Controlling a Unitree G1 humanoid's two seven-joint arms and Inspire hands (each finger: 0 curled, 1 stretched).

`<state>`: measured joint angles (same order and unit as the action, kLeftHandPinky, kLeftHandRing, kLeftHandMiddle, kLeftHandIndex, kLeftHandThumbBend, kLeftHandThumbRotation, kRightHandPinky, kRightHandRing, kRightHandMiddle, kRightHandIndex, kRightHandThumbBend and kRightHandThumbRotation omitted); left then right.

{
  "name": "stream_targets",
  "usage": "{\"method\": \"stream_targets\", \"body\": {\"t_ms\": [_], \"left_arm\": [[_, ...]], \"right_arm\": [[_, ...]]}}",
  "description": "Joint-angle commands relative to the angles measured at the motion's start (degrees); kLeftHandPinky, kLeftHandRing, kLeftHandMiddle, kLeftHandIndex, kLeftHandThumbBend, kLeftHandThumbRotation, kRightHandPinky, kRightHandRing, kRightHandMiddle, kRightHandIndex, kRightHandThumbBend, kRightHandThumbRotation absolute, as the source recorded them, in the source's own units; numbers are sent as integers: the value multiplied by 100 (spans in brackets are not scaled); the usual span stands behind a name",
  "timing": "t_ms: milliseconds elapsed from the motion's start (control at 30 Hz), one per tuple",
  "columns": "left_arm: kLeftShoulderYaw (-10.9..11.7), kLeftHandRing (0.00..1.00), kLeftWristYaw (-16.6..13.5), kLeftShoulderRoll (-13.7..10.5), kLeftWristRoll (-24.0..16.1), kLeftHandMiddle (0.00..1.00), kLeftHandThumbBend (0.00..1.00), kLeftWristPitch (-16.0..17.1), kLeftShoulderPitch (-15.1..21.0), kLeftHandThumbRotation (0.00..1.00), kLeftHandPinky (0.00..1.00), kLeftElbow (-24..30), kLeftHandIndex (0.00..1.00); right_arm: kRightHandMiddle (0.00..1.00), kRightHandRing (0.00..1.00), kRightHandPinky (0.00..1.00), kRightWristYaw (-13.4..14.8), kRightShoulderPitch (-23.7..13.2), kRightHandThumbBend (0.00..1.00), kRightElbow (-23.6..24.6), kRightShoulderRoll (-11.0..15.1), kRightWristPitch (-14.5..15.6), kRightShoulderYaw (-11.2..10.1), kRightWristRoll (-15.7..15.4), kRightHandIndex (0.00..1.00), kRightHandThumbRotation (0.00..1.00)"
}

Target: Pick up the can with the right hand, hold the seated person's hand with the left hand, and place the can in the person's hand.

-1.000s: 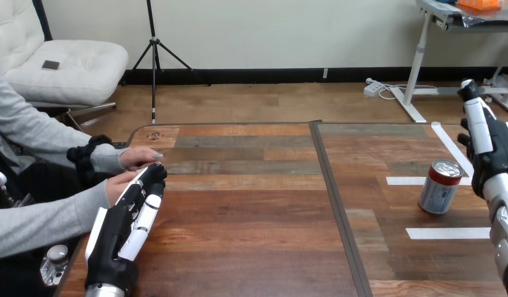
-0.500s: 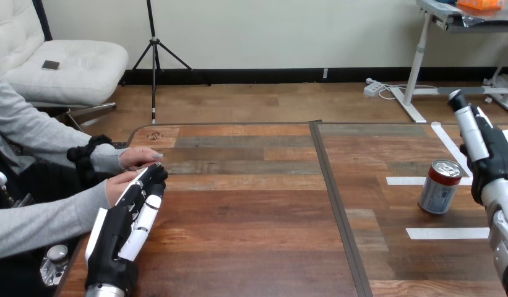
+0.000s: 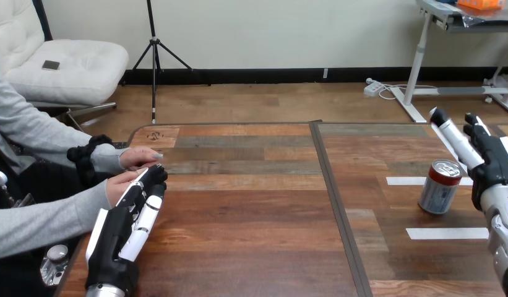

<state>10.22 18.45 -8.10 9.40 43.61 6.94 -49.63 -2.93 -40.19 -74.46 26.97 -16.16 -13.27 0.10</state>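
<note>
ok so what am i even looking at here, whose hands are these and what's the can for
This is one picture from a camera on a humanoid robot's head, looking down across a wooden table. The black-and-white machine hands are the robot's own.

Its left hand lies at the table's left edge. Its straight fingers rest against the person's nearer hand; that person sits at that side. I can't see any grip there.

Its right hand is open beside the can and apart from it. The can stands upright between strips of white tape.

Nothing is held yet. The job is to give the person that can.
</note>
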Motion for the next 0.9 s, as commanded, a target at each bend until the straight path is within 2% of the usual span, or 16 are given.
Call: {"method": "stream_targets", "body": {"t_ms": [0,467,867], "left_arm": [[37,90,-53,-65,-6,88,39,32,314,68,92,117,86],[12,89,-50,-73,-15,87,38,24,299,68,90,136,86],[8,88,-72,-74,-20,87,38,-15,269,68,90,193,86]], "right_arm": [[100,100,99,49,-113,100,8,-67,15,10,-10,100,55],[100,100,100,-84,-42,100,-1,-151,157,-52,69,100,42],[100,100,100,-96,21,100,-6,-169,206,-19,22,100,36]]}}
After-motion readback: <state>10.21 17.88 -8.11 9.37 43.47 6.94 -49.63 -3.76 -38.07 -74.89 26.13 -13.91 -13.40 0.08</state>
